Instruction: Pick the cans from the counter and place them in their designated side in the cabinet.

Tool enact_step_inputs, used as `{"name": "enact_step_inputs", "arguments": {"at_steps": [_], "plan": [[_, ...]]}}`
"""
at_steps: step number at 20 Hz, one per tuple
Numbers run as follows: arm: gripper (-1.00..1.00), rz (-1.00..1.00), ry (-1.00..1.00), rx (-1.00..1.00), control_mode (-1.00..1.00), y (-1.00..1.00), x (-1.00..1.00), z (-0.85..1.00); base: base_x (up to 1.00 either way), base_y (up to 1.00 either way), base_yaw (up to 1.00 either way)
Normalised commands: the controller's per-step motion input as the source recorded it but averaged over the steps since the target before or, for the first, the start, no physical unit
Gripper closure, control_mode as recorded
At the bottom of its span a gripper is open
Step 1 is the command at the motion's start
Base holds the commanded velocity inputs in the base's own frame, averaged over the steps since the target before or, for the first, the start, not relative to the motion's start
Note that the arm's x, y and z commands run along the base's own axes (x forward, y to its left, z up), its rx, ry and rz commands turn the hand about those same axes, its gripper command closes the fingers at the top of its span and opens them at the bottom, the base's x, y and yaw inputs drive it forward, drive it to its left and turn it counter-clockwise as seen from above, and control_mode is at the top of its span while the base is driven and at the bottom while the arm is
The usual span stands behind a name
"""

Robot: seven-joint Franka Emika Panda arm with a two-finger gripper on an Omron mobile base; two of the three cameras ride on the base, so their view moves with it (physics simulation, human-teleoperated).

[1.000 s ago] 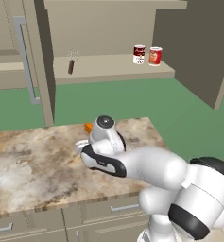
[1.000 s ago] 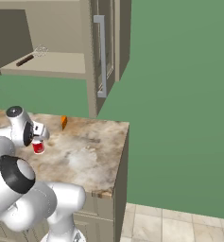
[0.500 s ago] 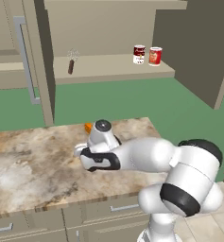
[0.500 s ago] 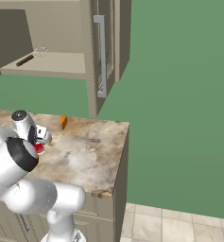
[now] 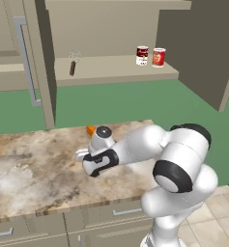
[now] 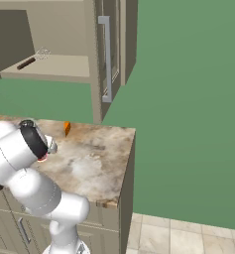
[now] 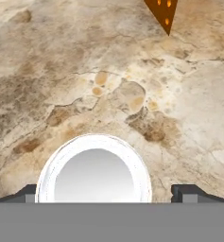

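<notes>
Seen from above in the hand view, the bright red can shows its white-rimmed silver top (image 7: 94, 176) on the marbled counter (image 7: 75, 71). My gripper (image 7: 111, 194) hangs open over it, one dark fingertip (image 7: 26, 194) on each side, clear of the rim. From the left base view, my hand (image 5: 99, 159) points down at the counter (image 5: 29, 164) and hides that can. From the right base view, a sliver of red (image 6: 41, 158) peeks out beside my arm. The dark maroon-and-white can (image 5: 142, 55) stands on the shelf of the open cabinet (image 5: 111, 71).
An orange-red can (image 5: 158, 57) stands right beside the maroon one. A dark-handled whisk (image 5: 73, 64) lies at the shelf's left end. An orange cheese wedge (image 5: 90, 130) lies on the counter just beyond my hand. The cabinet doors (image 5: 203, 48) stand open; the counter ends at the right (image 6: 131, 158).
My arm has folded and its elbow has risen, while the hand has sunk lower over the red can. The jaws stayed open.
</notes>
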Motion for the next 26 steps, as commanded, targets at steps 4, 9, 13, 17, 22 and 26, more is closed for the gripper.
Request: {"name": "enact_step_inputs", "arguments": {"at_steps": [4,9,13,17,22,26], "plan": [[1.0,0.0,0.0,0.0,-1.0,0.19,0.2,-0.31,0.0,0.0,0.0],[1.0,0.0,0.0,0.0,-1.0,0.04,0.04,-0.17,0.0,0.0,0.0],[1.0,0.0,0.0,0.0,-1.0,-0.05,-0.06,-0.06,0.0,0.0,0.0],[1.0,0.0,0.0,0.0,-1.0,-0.14,-0.22,0.05,0.0,0.0,0.0],[1.0,0.0,-0.04,0.02,-1.0,-0.22,-0.35,0.29,0.0,0.0,0.0],[1.0,0.0,-0.06,0.03,-1.0,-0.27,-0.22,0.48,0.0,0.0,0.0]]}}
